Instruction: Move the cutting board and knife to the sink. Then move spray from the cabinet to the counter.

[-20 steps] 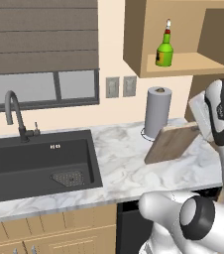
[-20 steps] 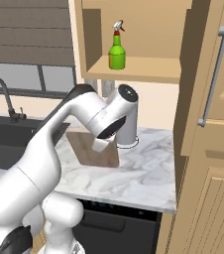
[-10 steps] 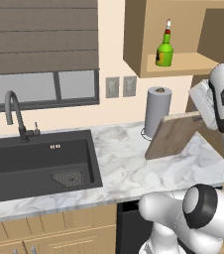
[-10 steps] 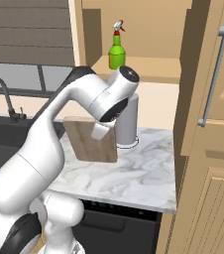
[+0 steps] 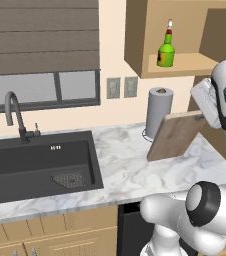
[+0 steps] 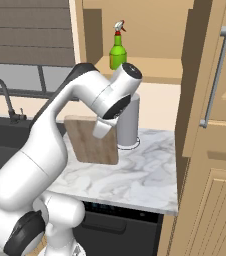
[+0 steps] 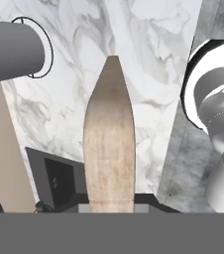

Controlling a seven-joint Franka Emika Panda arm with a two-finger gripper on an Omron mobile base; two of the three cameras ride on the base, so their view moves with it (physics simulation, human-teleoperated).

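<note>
The tool point(image 5: 201, 117) is clamped tight on the top edge of the board point(image 5: 174, 135), which hangs tilted in the air above the right part of the tabletop point(image 5: 135, 172), lifted clear of the marble. In the hand view the board point(image 7: 109, 149) runs straight away from the tool as a narrow wooden strip, with the tabletop point(image 7: 148, 59) below it. In the right base view the board point(image 6: 91, 140) hangs under the bent wrist, just in front of the towel roll point(image 6: 127, 122).

The towel roll point(image 5: 157, 112) stands upright on the tabletop near the wall, just behind the board. The sink point(image 5: 35, 165) lies well apart to the left, with its faucet point(image 5: 14, 115) at the back rim. The spray point(image 5: 166, 49) stands upright on the shelf of the cabinet point(image 5: 185, 65), above the towel roll.
</note>
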